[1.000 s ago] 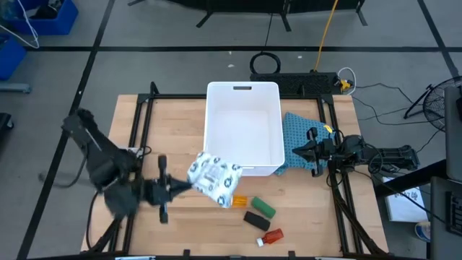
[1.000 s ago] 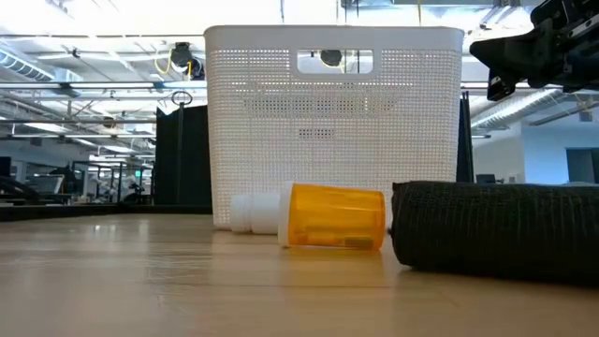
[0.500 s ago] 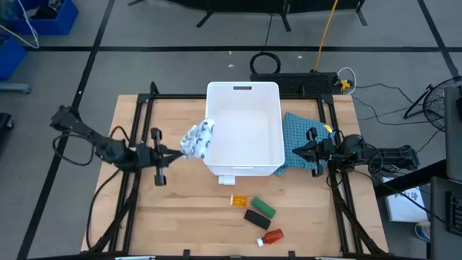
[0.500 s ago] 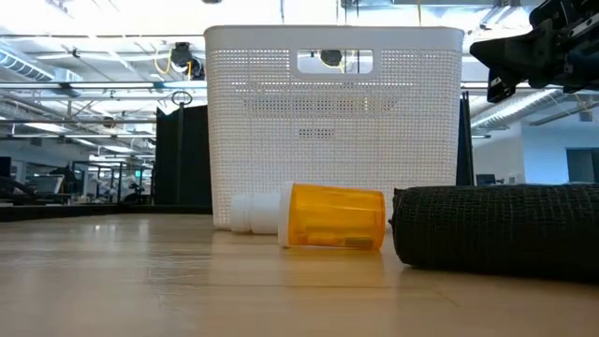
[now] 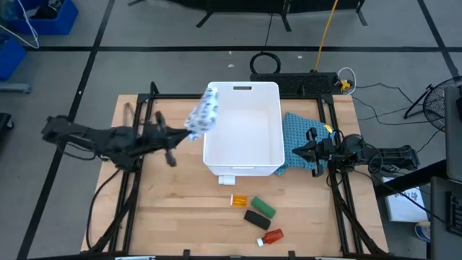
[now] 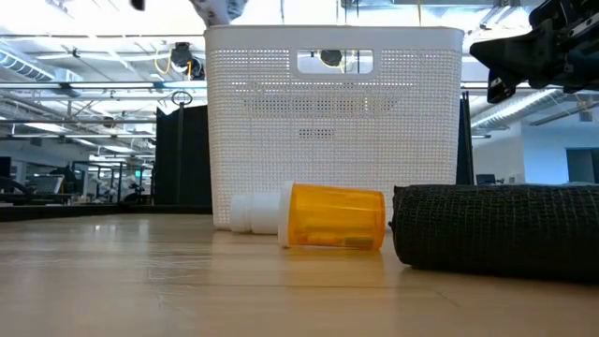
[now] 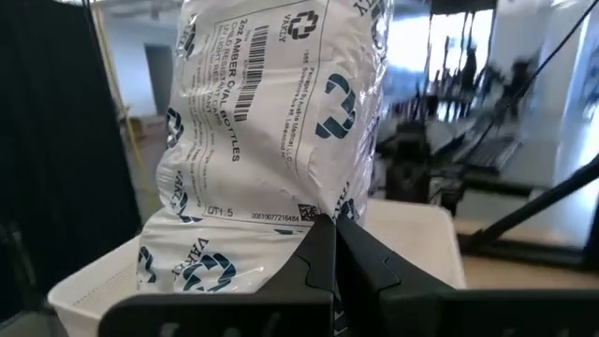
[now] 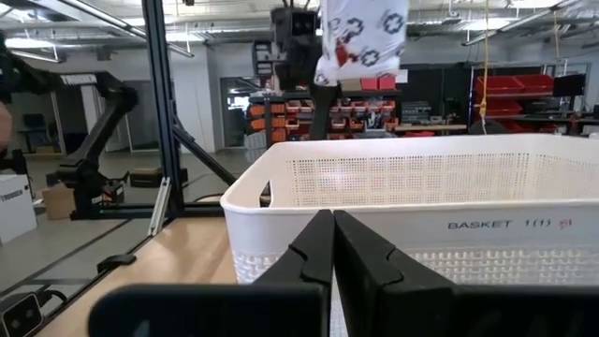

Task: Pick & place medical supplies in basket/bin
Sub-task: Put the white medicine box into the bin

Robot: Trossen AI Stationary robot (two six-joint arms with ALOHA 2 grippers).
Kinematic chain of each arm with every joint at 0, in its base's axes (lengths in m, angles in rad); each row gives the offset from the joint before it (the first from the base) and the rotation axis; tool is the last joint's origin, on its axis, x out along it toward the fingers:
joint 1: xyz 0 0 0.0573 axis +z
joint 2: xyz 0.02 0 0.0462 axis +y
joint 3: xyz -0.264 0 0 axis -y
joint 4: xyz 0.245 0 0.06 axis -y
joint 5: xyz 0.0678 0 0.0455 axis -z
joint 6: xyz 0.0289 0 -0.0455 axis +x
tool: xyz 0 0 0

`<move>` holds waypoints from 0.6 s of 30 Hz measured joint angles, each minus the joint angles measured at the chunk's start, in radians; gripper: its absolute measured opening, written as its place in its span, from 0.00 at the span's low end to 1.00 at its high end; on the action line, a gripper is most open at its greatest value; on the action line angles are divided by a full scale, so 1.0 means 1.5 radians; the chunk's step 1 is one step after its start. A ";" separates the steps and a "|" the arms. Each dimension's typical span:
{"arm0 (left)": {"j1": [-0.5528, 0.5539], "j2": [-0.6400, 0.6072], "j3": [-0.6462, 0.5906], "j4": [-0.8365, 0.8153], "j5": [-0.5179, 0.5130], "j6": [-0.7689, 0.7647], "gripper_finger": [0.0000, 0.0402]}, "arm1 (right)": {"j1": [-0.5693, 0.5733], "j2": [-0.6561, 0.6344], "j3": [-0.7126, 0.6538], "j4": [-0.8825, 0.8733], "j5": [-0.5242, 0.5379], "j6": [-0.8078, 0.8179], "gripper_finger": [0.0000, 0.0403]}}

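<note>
The flat white printed packet [image 5: 203, 113] hangs in the air over the left rim of the white basket [image 5: 243, 88], with my left gripper [image 5: 188, 131] shut on it. It also shows in the right wrist view, packet [image 8: 361, 34], above the basket's wall [image 8: 440, 178]. On the table near the basket lie the orange-and-white vial [image 5: 239, 200], green block [image 5: 263, 208], black block [image 5: 255, 219] and red bottle [image 5: 272, 236]. My right gripper [image 5: 297, 151] waits shut at the basket's right side. My left gripper pinches the packet near one end [image 7: 301, 213] between its two shut fingers [image 7: 323, 253]. It comes level from the table's left side. The packet is lifted clear and stands out past the fingertips over the basket's left rim, crumpled where it is held.
A blue patterned cloth [image 5: 297, 130] lies right of the basket, under my right gripper. In the low view the vial [image 6: 324, 217] and black block [image 6: 496, 230] lie in front of the basket's near wall [image 6: 333, 122]. Black frame rails [image 5: 144, 108] run along both table sides.
My left gripper has carried the packet from high over the table's near left part, beside the vial, toward the far edge and the basket. The packet has turned about from lying flat to standing edge-on at the basket's left rim. The gripper has stayed shut on it.
</note>
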 joint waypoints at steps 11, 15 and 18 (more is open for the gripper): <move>0.135 0.337 0.409 -0.375 0.144 -0.032 0.00 | 0.000 0.000 0.000 -0.017 0.000 0.009 0.00; 0.153 0.429 0.516 -0.477 0.168 -0.037 0.00 | 0.000 0.000 0.000 -0.021 0.000 0.008 0.00; 0.166 0.489 0.565 -0.523 0.189 -0.045 0.00 | 0.000 0.000 0.000 -0.022 0.000 0.009 0.00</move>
